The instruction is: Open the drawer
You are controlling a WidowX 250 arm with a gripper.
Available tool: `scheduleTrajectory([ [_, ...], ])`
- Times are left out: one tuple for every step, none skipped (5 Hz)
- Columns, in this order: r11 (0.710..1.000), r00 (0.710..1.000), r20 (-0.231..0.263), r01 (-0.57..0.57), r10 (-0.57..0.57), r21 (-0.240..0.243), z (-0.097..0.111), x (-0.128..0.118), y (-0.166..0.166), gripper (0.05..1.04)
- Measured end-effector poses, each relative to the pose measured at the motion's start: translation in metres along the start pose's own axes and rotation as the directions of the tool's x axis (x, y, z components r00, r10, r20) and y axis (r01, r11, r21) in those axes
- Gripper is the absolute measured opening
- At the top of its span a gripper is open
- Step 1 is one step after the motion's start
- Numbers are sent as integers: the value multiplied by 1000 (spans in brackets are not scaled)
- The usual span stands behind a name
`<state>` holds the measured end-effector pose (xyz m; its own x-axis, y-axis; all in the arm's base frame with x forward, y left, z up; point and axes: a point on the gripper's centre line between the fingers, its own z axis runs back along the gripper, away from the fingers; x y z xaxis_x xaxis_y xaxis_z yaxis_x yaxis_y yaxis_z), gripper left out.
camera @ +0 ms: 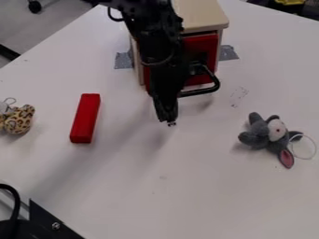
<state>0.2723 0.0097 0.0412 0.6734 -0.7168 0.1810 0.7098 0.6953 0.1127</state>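
I judge the drawer handle [201, 91], between one and two o'clock from my gripper [168, 119], stiff enough to grasp mid-bar, though that gripper is nearly closed.

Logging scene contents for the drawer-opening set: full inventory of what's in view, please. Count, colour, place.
table: 1, white, under everything
cabinet: 1, pale wood top, top centre
drawer front: 1, red, on the cabinet, partly behind the arm
handle: 1, black, on the drawer front
tape: 2 pieces, grey, either side of the cabinet
block: 1, red, left of centre
spotted plush: 1, tan and dark, left edge
plush animal: 1, grey, right
ring: 1, white, by the plush animal
bracket: 1, black, lower left
cable: 1, black, lower left
wheel: 1, black, top left
arm: 1, black, from top edge
gripper: 1, black, centre
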Motion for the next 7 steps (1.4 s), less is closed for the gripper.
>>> scheduleTrajectory([
  [1000, 1000, -17, 19, -20, -2, 10, -3, -4, 217],
  [1000, 1000, -11, 17, -17, -2, 31, -1, -1, 476],
  [1000, 1000, -31, -3, 2, -10, 52, 2, 12, 794],
  [999, 999, -44, -25, 24, -20, 58, 3, 22, 998],
  [1000, 1000, -16, 0, 0, -10, 39, 6, 29, 1001],
  [999, 1000, -18, 8, -8, -41, 14, 4, 32, 1000],
  [999, 1000, -22, 3, -4, -42, 8, 3, 35, 1001],
])
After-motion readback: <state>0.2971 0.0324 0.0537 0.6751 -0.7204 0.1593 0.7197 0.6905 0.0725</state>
